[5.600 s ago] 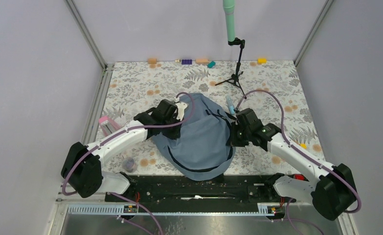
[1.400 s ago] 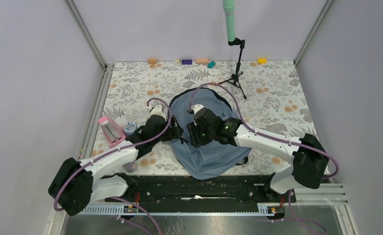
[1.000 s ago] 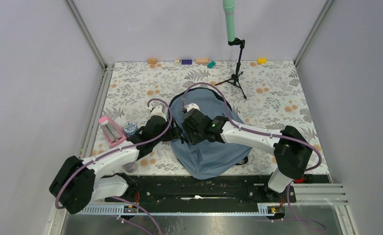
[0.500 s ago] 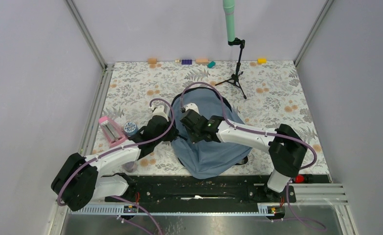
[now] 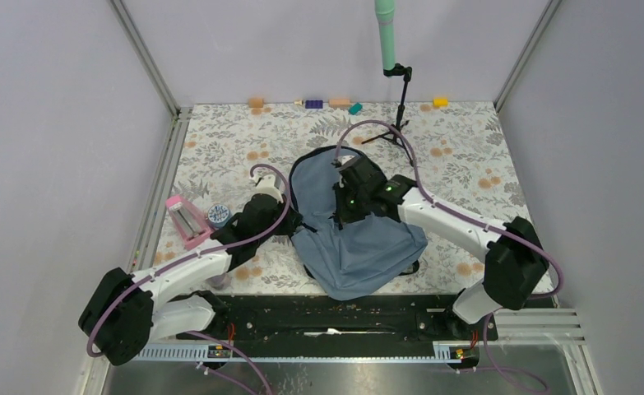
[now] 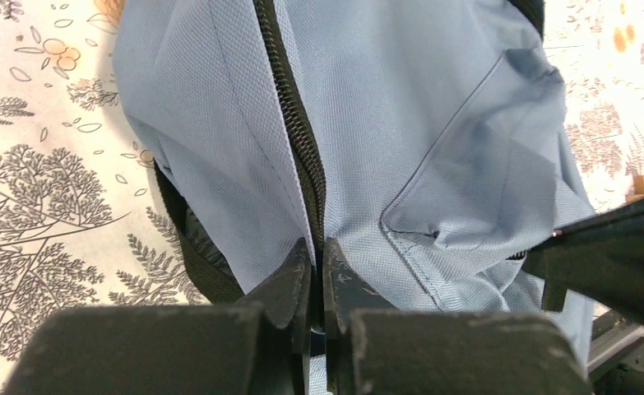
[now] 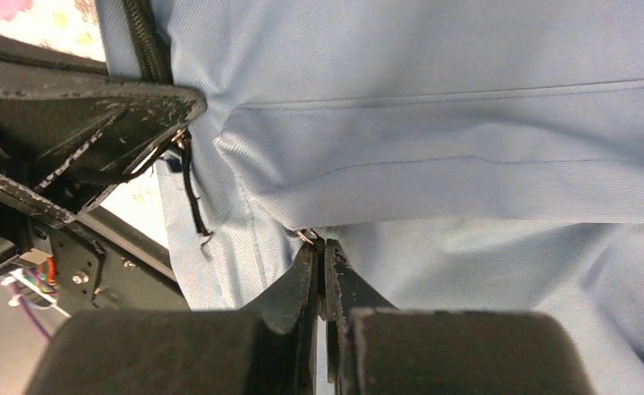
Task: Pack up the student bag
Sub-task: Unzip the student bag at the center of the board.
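Versus half a second ago: the right gripper (image 5: 345, 207) sits further back and right, over the upper middle of the student bag (image 5: 368, 247) instead of its left-centre. The bag goes with it and now lies flatter and wider, with its right corner spread out. The left gripper (image 5: 292, 222) is in nearly the same spot at the bag's left edge. The bag is mid-table on the floral table cover (image 5: 466, 148), its near end just by the arm bases.

Left wrist view: jaws together, pinching bag fabric right on the black zipper (image 6: 298, 156) line. Right wrist view: jaws together on a fold of the bag, with a small metal bit (image 7: 306, 237) at the tips. It may be the zipper pull, cannot tell.

My read: one arm anchors while the other pulls, so this is zipper or opening work and packing proper has not begun. The pink item (image 5: 185, 220) and the small round thing (image 5: 219, 215) lie outside the bag, beside the left arm.

Hard to make out:
- whether the zipper is open at all; no view shows an opening
- what is inside the bag
- the shoulder straps, only a dark strap edge (image 6: 191, 247) shows under the bag
- the right arm covers the bag's top part
- the small blocks (image 5: 314, 104) at the far edge are too tiny to identify
- the stand (image 5: 398, 123) is cut off at the top
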{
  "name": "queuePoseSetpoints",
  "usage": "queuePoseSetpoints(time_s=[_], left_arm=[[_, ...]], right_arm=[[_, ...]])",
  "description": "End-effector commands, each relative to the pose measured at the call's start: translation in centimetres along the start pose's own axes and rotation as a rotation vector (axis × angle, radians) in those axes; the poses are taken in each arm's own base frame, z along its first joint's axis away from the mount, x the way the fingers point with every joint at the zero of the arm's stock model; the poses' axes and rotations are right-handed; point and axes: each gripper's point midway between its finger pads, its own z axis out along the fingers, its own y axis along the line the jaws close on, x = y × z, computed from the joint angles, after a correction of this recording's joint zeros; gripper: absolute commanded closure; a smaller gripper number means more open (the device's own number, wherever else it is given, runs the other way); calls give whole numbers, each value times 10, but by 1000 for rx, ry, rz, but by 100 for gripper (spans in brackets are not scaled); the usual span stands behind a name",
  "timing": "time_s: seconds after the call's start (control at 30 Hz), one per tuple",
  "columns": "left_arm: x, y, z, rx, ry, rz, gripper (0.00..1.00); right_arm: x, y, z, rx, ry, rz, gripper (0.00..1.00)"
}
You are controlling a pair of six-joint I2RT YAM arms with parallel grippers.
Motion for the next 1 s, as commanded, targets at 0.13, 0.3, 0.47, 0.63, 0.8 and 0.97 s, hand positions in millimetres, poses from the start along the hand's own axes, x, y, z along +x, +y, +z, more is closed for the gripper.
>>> queuePoseSetpoints(time_s=[0.13, 0.3, 0.47, 0.63, 0.8, 0.97], left_arm=[[-4, 73, -12, -292, -34, 105, 100], [-5, 75, -16, -290, -42, 99, 100], [-9, 60, -13, -207, -39, 130, 100], [-25, 29, -18, -63, -59, 216, 74], [-42, -36, -38, 205, -170, 390, 14], [-33, -79, -42, 373, -212, 580, 8]], right_arm=[[15, -68, -20, -28, 108, 157, 100], [26, -90, -9, 16, 148, 196, 100], [36, -82, -3, -34, 143, 236, 100], [43, -92, -3, 10, 141, 228, 100], [37, -60, -10, -163, 125, 191, 100], [32, -47, -20, -232, 116, 177, 100]])
